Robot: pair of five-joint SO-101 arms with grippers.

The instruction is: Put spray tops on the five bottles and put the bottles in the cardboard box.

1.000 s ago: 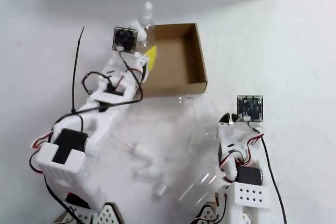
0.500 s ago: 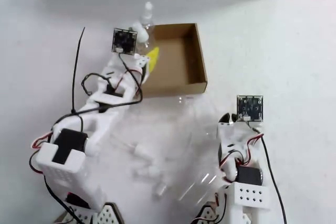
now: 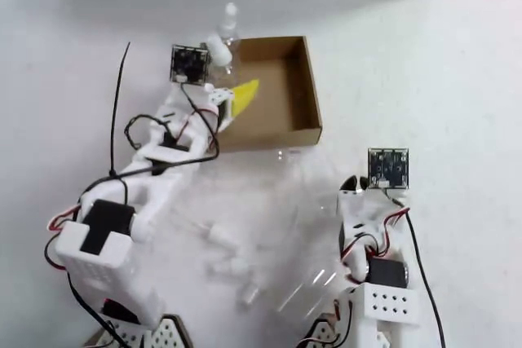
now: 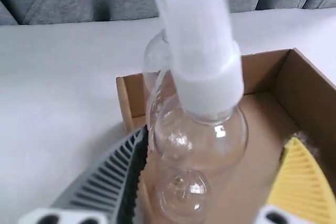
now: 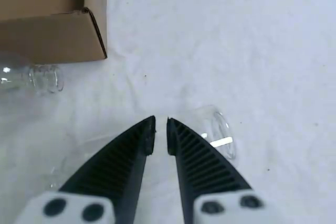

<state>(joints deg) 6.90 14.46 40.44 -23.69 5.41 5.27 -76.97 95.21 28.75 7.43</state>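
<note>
**First capped bottle at the box corner, four to go**

The left gripper (image 4: 218, 140) hangs over the far-left corner of the cardboard box (image 3: 308, 87) with its jaws spread wide. The capped bottle (image 4: 199, 129), clear with a white spray top (image 4: 197, 51), stands between them. It sits just beside the grey finger (image 4: 113, 182) and well apart from the yellow one (image 4: 299, 182), so nothing is pinching it. From above, the bottle leans at that corner with its top reaching past the far wall. Whether its base rests on the box floor I cannot tell.

The right gripper (image 5: 161, 129) sits low over the table (image 3: 424, 63), with its jaws pressed almost together on nothing. A clear bottle (image 5: 215, 129) lies just beside its tips. An uncapped bottle (image 5: 31, 80) lies against the box's near wall. Loose spray tops (image 3: 228, 266) lie between the two arm bases.

The step in hand looks like dropping off the first finished bottle. Next, the left arm should lift clear without tipping the bottle out over the wall. One arm then takes a bare bottle and the other a spray top.
</note>
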